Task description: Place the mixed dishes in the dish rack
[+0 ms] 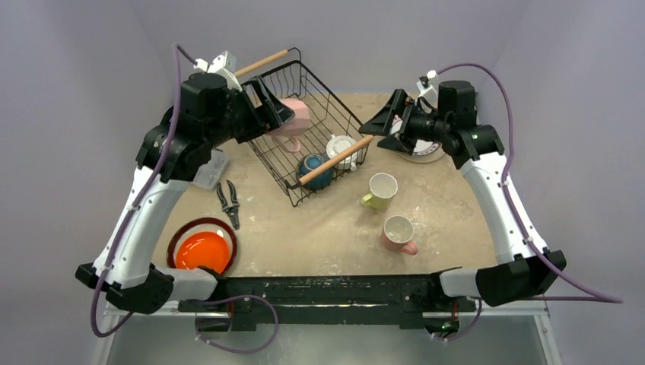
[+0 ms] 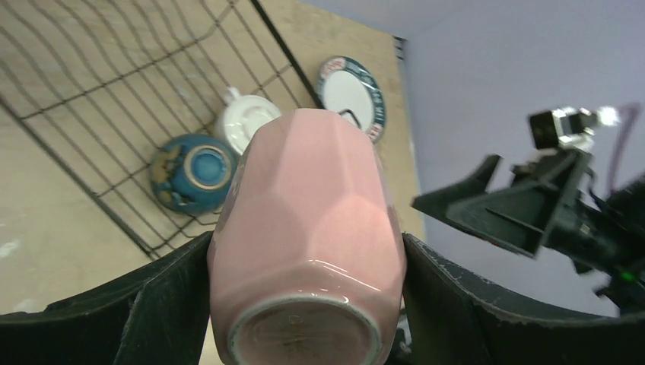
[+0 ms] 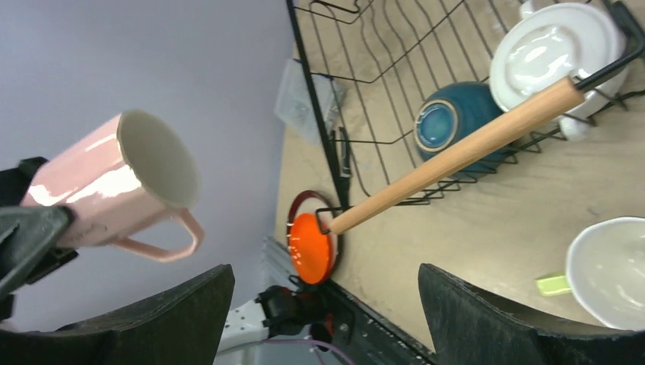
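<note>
My left gripper [image 1: 275,114] is shut on a pink mug [image 2: 304,220], held on its side above the dish rack [image 1: 323,99], a black wire basket with wooden handles. In the right wrist view the same mug [image 3: 114,179] hangs at the left with its mouth towards the camera. Inside the rack lie a teal bowl [image 1: 313,169] and a white two-handled cup [image 1: 340,147]. My right gripper [image 1: 382,129] stands open and empty just right of the rack, above a teal-rimmed plate [image 1: 427,152]. On the table stand a yellow-green mug [image 1: 379,190] and a second pink mug [image 1: 398,232].
An orange plate [image 1: 201,251] rests on a dark red-rimmed plate [image 1: 176,236] at the near left. Black pliers [image 1: 230,202] and a clear plastic piece [image 1: 213,169] lie left of the rack. The rack sits at an angle, its near wooden handle [image 3: 464,152] pointing towards the table's middle.
</note>
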